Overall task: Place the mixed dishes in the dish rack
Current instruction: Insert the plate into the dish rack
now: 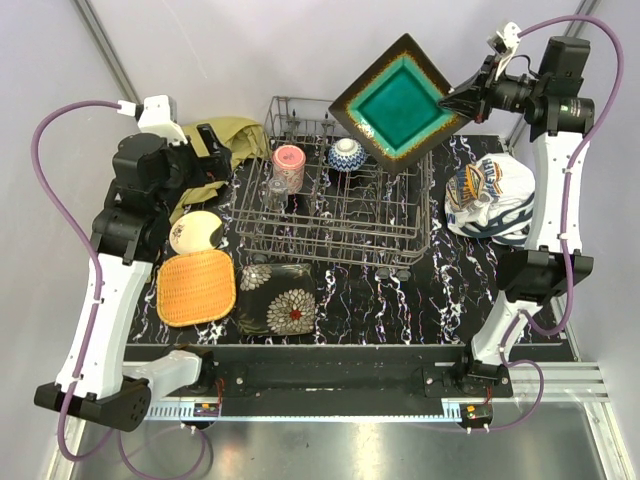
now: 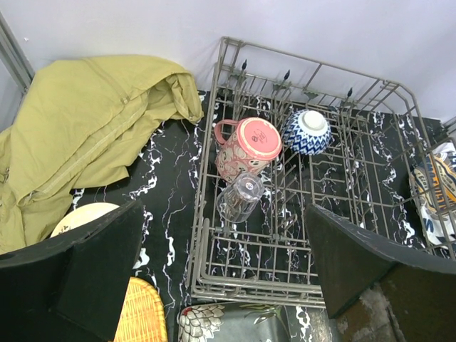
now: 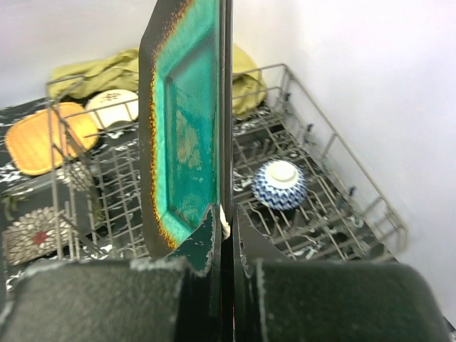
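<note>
Your right gripper [image 3: 223,231] clamps the teal square plate [image 1: 400,100], raised over the dish rack [image 1: 300,240] and hiding its far right corner. Your left gripper [image 2: 224,249] has its jaws apart, with the fingers cropped.

Dish rack [image 1: 370,215]: far-left rows taken by pink cup [image 1: 288,165], clear glass [image 1: 275,190] and blue-patterned bowl [image 1: 346,153]; near rows and right half stand open. Teal square plate [image 1: 400,103] hangs over its far right corner, barring approach there; white printed cloth [image 1: 490,195] crowds the desk [image 1: 400,300] alongside.
</note>
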{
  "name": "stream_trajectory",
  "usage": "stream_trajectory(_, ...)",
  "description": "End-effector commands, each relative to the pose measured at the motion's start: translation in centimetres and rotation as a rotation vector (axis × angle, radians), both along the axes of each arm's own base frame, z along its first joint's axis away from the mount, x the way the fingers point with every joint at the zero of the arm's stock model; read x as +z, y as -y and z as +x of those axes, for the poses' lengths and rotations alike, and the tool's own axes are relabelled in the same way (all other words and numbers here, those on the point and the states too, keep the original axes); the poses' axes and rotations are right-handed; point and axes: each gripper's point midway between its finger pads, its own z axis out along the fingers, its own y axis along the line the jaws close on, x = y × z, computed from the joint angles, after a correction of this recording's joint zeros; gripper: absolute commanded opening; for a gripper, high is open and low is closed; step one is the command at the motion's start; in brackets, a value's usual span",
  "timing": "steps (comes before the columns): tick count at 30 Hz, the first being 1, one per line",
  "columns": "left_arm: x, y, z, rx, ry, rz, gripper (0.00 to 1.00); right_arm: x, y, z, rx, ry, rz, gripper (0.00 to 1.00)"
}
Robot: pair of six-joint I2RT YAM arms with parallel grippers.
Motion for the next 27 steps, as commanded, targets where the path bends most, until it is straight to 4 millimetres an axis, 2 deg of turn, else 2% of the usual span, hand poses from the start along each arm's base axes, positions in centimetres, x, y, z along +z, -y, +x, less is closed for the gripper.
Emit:
stream_trajectory(1, 2.1, -0.1, 0.4, 0.002, 0.055, -0.016, 0.99, 4.9, -1.7, -3.4, 0.154, 0.193, 0.011, 0.0)
stream_trajectory(5, 1.7, 0.0, 0.8, 0.003, 0.05, -0.02, 0.99, 4.1, -1.2, -2.7, 0.083, 0.2, -0.02, 0.0)
stream_trajectory(9, 1.1, 0.2, 1.2, 0.003, 0.042, -0.031, 0.99, 3.9, -1.1, -2.9, 0.031, 0.229, -0.06, 0.0)
stream_trajectory(10, 0.9, 0.3, 1.3, -0.003, 0.037, -0.034, 0.99, 3.6, -0.9, -2.3, -0.01, 0.227, -0.077, 0.0)
stream_trajectory(11, 0.8, 0.5, 1.4, -0.01, 0.035, -0.036, 0.99, 3.5, -1.6, -2.4, -0.007, 0.232, -0.089, 0.0)
stream_trajectory(14, 0.6, 0.5, 1.4, -0.01, 0.031, -0.042, 0.99, 3.3, -2.0, -1.9, -0.046, 0.246, -0.145, 0.0)
stream_trajectory(15, 0.6, 0.5, 1.4, -0.01, 0.033, -0.041, 0.99, 1.9, -2.8, -1.6, -0.028, 0.209, -0.171, 0.0)
stream_trajectory(16, 0.6, 0.4, 1.4, -0.007, 0.033, -0.041, 0.99, 2.8, -2.7, -1.5, -0.057, 0.241, -0.201, 0.0)
stream_trajectory(17, 0.7, 0.4, 1.3, -0.009, 0.036, -0.04, 0.99, 2.7, -2.8, -1.4, -0.063, 0.246, -0.225, 0.0)
stream_trajectory(18, 0.8, 0.4, 1.2, -0.01, 0.041, -0.04, 0.99, 2.5, -4.1, -1.7, -0.032, 0.261, -0.255, 0.0)
stream_trajectory(23, 0.9, 0.5, 1.0, -0.021, 0.043, -0.043, 0.99, 1.6, -4.7, -1.4, -0.069, 0.278, -0.346, 0.0)
stream_trajectory(27, 0.8, 0.6, 1.2, -0.027, 0.038, -0.045, 0.99, -0.1, -4.8, -1.4, -0.081, 0.269, -0.457, 0.0)
